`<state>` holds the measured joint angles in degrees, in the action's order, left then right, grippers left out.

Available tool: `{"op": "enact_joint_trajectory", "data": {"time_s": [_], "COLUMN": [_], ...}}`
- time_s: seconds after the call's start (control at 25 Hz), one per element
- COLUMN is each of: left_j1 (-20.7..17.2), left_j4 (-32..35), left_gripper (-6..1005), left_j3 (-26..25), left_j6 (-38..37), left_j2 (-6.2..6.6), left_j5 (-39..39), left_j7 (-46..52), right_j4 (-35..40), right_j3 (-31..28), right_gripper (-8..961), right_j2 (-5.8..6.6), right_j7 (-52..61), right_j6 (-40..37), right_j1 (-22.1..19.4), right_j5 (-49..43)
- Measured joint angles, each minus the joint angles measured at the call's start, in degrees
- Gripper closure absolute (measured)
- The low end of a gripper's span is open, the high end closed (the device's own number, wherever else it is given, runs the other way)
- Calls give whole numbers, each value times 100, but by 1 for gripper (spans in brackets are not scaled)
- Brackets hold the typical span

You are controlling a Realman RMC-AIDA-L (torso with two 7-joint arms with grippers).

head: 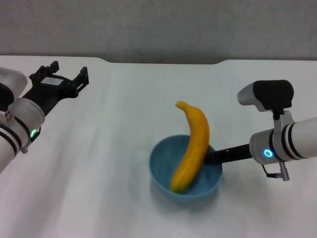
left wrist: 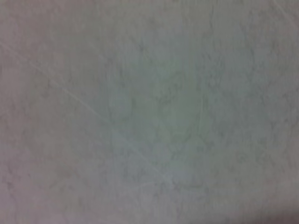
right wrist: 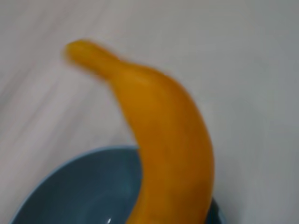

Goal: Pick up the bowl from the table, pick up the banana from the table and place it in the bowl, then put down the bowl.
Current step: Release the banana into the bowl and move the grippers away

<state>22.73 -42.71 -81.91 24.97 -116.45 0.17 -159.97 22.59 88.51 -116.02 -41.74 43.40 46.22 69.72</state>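
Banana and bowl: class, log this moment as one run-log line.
banana: in bowl, leaning out over rim | right gripper: at bowl rim | left gripper: open, away, far left
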Motion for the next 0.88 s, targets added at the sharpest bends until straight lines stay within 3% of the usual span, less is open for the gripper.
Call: {"op": "enact_joint_trajectory", "data": {"time_s": [0.36, 0.56, 0.88], "left_j1": [14, -21, -112], "left_j4": [0, 78, 88], "left_gripper": [212, 212, 212], "left_j3": [18, 16, 0], "left_j6": [-15, -14, -1], "left_j2": [6, 7, 9], "left_j5": [16, 12, 9], "left_j7": [27, 81, 81], "right_j4": [56, 503, 1538], "right_j3": [69, 232, 288], "right_gripper": [803, 652, 309], "right_j2": [6, -2, 30], "right_j7": [-333, -439, -411], "right_j6": [28, 48, 296], "right_j1": [-46, -200, -793], "right_j5": [-31, -1, -1]}}
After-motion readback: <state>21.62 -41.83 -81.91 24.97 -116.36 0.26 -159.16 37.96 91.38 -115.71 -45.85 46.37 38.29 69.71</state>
